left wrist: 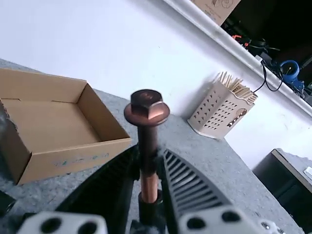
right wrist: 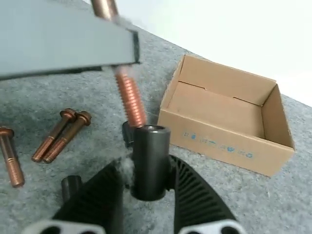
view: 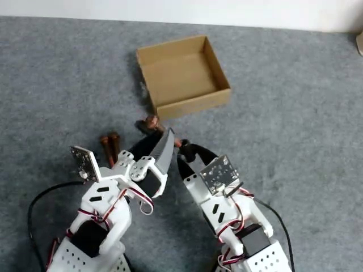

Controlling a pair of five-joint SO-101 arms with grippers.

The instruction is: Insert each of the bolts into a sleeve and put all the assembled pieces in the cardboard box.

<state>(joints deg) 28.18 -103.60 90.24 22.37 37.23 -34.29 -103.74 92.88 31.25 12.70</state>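
The left gripper [left wrist: 148, 155] is clamping its fingers on the shank of a copper bolt [left wrist: 146, 109], holding it upright with the hex head on top. Right beside it, the right gripper [right wrist: 148, 165] is squeezing a dark sleeve [right wrist: 150, 161], open mouth up. The bolt's threaded tip is hanging right at the sleeve's rim; whether it is inside the bore is hard to tell, since the thread is blurred and the left arm's grey finger is covering the upper shank.

From above, the two grippers are meeting nose to nose just in front of the cardboard box [view: 193, 105], which is sitting open on the grey carpet [view: 295, 141].

Counting bolts: one in the grip, plus three lying loose, a pair [right wrist: 63, 134] side by side and a third bolt [right wrist: 9, 158] cut off at the frame edge.

Counting sleeves: one in the grip and a second sleeve [right wrist: 72, 185] near the right gripper's finger. A dark shape [right wrist: 127, 132] is peeking out behind the held sleeve, too hidden to name.
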